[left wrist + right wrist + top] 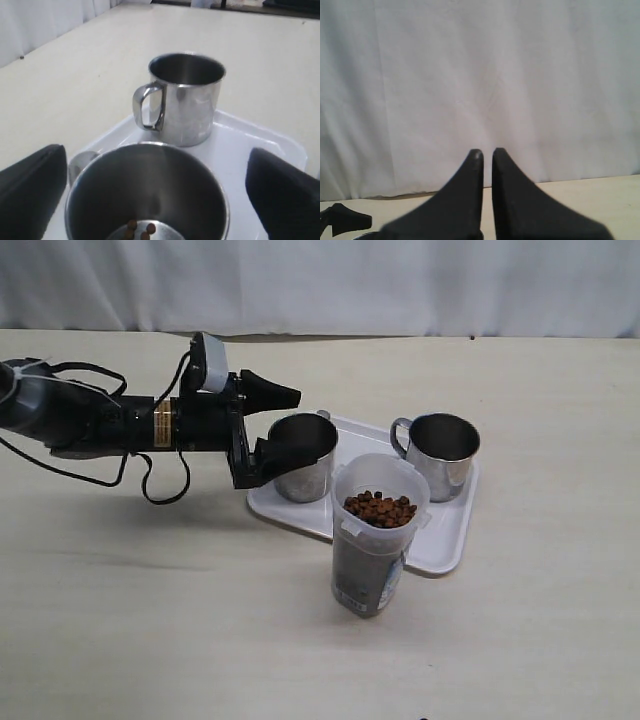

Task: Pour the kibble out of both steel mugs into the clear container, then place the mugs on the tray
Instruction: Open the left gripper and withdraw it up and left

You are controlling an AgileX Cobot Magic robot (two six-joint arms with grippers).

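On the left of the exterior view, your left arm lies low over the counter and reaches toward the tray. A black cable loops under it. Your left claw is spread wide around the left mug, with one finger behind the rim and one in front of the wall. In the left wrist view the fingers stand on either side of this mug. A gap shows on one side; on the other you cannot tell whether pad and steel touch. The mug stands upright at the left end of the white tray. A few pellets of kibble lie at its bottom, and the rest of the inside is bare steel.

The clear container stands upright on the counter just in front of the tray's near edge, between the two mugs as you look across. You cannot tell whether it touches the tray. Its top is open and kibble lies in it well below the rim.

The right mug stands upright toward the right end of the tray, its handle turned toward the left mug.

Your right claw shows only in its own wrist view. There the two fingers are drawn together with only a sliver between them, gripping nothing, and they point at a white curtain.
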